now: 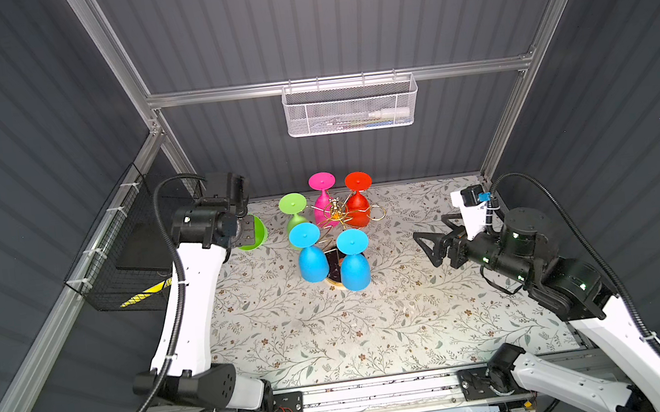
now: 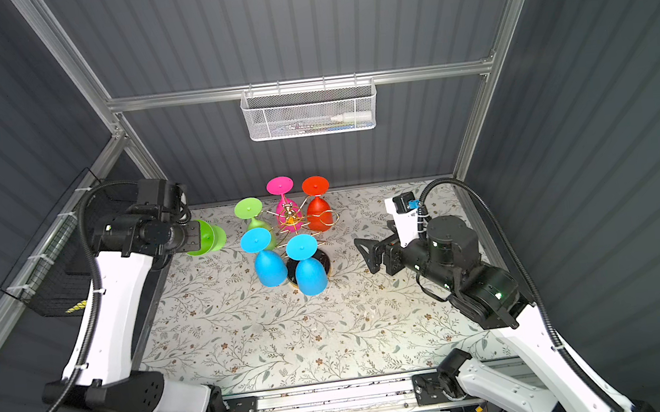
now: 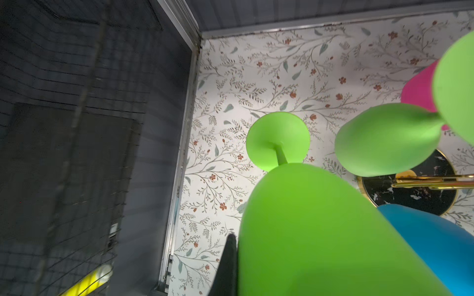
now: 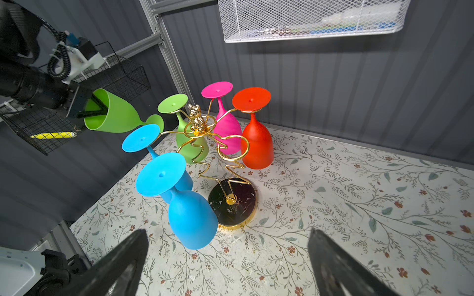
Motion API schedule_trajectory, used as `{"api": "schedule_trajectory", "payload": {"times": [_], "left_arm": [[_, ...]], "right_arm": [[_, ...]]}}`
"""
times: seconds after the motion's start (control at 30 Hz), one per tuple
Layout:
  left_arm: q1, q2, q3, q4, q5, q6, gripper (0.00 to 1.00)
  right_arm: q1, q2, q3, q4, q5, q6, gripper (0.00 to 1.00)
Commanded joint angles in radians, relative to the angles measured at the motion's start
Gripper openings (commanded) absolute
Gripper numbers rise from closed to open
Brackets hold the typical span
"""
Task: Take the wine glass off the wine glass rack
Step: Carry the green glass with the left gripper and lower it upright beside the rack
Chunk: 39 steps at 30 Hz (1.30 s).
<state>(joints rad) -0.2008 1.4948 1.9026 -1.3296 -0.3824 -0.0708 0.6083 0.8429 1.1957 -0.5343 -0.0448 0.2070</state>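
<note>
**A:** Left gripper (image 4: 96, 109) status?
**B:** Clamped on the rim of the green wine glass (image 4: 116, 114), one finger inside the bowl. The glass lies on its side in the air, foot pointing toward the wine glass rack (image 4: 241, 205).
**A:** So it's off the rack?
**B:** Yes. In both top views it hangs between the rack and the black wire basket (image 1: 128, 253). The left wrist view shows its foot apart from the hanging green glass (image 3: 384, 141).
**A:** Rack position?
**B:** Upright, back middle of the floral table (image 1: 333, 332). Five glasses hang bowl-down from its ring arms: the hanging green glass, pink glass (image 4: 229, 129), red glass (image 4: 256, 146), rear blue glass (image 4: 139, 138), front blue glass (image 4: 192, 217).
**A:** Right gripper (image 4: 228, 232)?
**B:** Jaws spread wide, nothing between them. It sits right of the rack, aimed at it, well apart.
**A:** White mesh basket (image 1: 351, 108)?
**B:** Hooked on the back wall rail, above the rack. Contents too blurred to name.
</note>
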Motion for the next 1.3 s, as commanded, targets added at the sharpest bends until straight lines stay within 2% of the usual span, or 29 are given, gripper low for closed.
{"api": "schedule_trajectory", "payload": {"times": [0.0, 0.27, 0.43, 0.6, 1.1, 1.27], "left_arm": [[0.024, 0.032, 0.003, -0.054, 0.071, 0.045, 0.0], [0.054, 0.153, 0.029, -0.055, 0.046, 0.06, 0.0], [0.11, 0.241, 0.074, -0.029, 0.125, 0.069, 0.0], [0.148, 0.334, 0.121, -0.023, 0.142, 0.073, 0.0], [0.161, 0.637, 0.435, -0.078, 0.16, 0.063, 0.0], [0.172, 0.7, 0.447, -0.083, 0.191, 0.071, 0.0]], "right_arm": [[-0.007, -0.008, -0.017, -0.021, -0.016, 0.003, 0.99], [-0.018, 0.027, -0.03, -0.013, -0.057, -0.005, 0.99], [-0.021, 0.047, -0.034, -0.017, -0.062, -0.005, 0.99], [-0.024, 0.045, -0.038, -0.021, -0.062, -0.004, 0.99], [-0.035, 0.046, -0.048, -0.059, -0.066, 0.013, 0.99], [-0.036, 0.041, -0.059, -0.061, -0.077, 0.028, 0.99]]}}
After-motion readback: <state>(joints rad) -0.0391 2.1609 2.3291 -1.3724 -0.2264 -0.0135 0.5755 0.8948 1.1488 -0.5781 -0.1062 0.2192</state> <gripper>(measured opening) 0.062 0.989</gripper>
